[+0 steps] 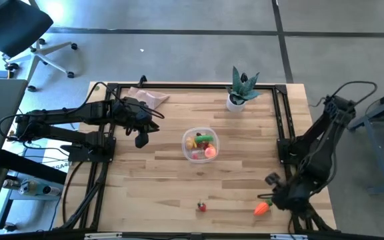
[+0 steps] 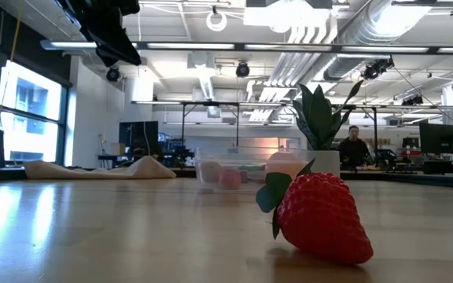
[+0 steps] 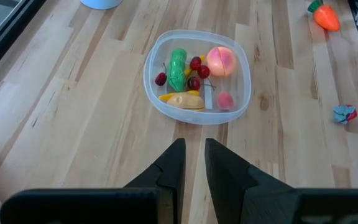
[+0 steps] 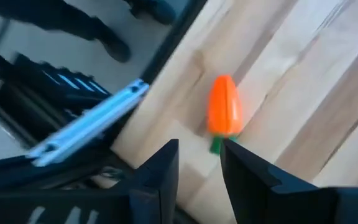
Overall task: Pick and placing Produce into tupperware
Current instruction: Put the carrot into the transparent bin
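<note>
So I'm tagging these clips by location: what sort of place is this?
Most likely an open lab or workshop office, not a home. Exposed ducts and pipes run across the ceiling, a person stands among desks with monitors, and an office chair sits on the bare grey floor by the wooden table.

carrot (image 1: 263,209): 1 | strawberry (image 1: 202,207): 1 | tupperware (image 1: 187,151): 1 | plant (image 1: 241,87): 1

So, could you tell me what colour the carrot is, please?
Orange carrot with a green top; right wrist view.
</note>
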`<state>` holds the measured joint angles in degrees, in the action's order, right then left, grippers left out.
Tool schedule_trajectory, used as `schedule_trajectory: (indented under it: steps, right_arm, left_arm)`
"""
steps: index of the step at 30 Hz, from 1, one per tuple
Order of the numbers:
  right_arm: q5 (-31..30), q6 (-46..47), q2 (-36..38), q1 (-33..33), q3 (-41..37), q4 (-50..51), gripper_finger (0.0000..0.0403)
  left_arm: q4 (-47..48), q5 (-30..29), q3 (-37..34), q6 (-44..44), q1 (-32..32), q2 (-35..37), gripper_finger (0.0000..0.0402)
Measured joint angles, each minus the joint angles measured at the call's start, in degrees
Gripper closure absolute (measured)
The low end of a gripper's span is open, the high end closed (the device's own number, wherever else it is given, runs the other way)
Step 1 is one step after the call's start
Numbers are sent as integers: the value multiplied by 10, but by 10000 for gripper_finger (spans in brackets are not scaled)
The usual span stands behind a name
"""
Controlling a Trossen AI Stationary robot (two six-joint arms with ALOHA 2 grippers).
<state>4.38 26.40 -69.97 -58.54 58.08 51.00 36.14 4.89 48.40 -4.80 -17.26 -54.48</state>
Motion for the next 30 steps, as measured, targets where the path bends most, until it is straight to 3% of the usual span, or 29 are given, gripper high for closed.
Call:
schedule_trajectory:
  steps: [14,24,30]
  right_arm:
    - [-14,-110,-156,62,2,11,292]
    - [31,-112,-167,80,2,-30,286]
    - [24,-87,-167,78,2,-38,236]
  left_arm:
    - [0,0,0,0,0,0,350]
    - [0,0,0,0,0,0,350]
    - [0,0,0,0,0,0,350]
